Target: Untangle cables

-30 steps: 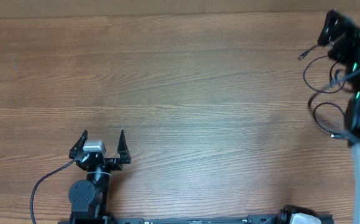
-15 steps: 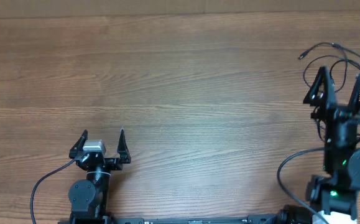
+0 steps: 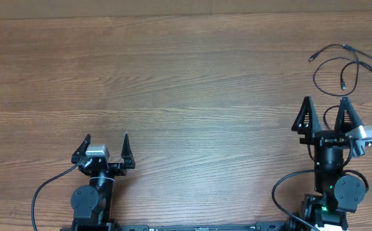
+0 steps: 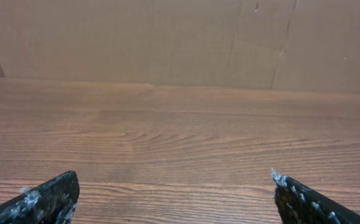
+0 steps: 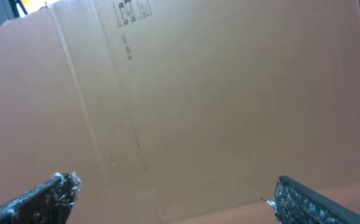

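Only overhead: cables (image 3: 340, 46) looped far right on table (image 3: 186, 77), just beyond right gripper (image 3: 326, 112) | left gripper (image 3: 106, 146), right gripper: jaws spread, empty | right wrist: cardboard wall (image 5: 217, 106), printing too small to read.

The table (image 3: 173, 77) is brown wood grain, smooth and matt. Behind it stands plain matt cardboard (image 5: 198, 93). On its right edge, the cables (image 3: 344, 47) look black and rubbery. The left gripper (image 4: 175, 190) has matt black fingers (image 4: 49, 200), rough with pale flecks.
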Motion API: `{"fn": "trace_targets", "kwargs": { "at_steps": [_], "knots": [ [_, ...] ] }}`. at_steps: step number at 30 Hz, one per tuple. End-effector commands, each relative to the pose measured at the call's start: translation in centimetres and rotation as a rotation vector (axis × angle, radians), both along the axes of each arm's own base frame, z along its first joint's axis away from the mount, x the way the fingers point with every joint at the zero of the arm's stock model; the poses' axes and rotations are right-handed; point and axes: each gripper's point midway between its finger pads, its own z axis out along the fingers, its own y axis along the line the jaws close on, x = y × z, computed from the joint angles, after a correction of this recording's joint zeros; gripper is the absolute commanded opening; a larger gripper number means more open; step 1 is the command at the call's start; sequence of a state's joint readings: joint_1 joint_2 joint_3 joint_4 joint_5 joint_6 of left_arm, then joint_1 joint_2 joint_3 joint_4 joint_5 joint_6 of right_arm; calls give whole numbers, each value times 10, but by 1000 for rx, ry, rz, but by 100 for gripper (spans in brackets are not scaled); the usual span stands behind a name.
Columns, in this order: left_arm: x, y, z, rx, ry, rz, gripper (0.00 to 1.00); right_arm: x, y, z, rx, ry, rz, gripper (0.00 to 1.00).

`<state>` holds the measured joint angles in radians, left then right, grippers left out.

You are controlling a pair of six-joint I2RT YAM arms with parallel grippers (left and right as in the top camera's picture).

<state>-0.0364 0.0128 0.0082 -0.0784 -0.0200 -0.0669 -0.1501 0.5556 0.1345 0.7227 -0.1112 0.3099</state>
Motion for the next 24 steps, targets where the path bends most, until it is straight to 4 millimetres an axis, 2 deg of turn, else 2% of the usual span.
{"fn": "trace_targets", "kwargs": {
  "at_steps": [1,3,5,12,16,21,24],
  "knots": [
    [0,4,1,19,-6,15,100,-4,-1,-16,4,14,-14,100],
    [0,4,1,19,-6,15,100,-6,-2,-24,7,22,-20,100],
    [0,4,1,19,-6,15,100,-10,-2,-40,11,40,-23,100],
    [0,4,1,19,-6,15,100,-10,-3,-86,38,237,-28,100],
    [0,4,1,19,-6,15,100,-13,-2,-100,46,293,-28,100],
    [0,4,1,19,-6,15,100,-20,-1,-127,59,397,-28,100],
    [0,4,1,19,-6,15,100,-23,1,-133,56,422,-21,100]
  ]
}}
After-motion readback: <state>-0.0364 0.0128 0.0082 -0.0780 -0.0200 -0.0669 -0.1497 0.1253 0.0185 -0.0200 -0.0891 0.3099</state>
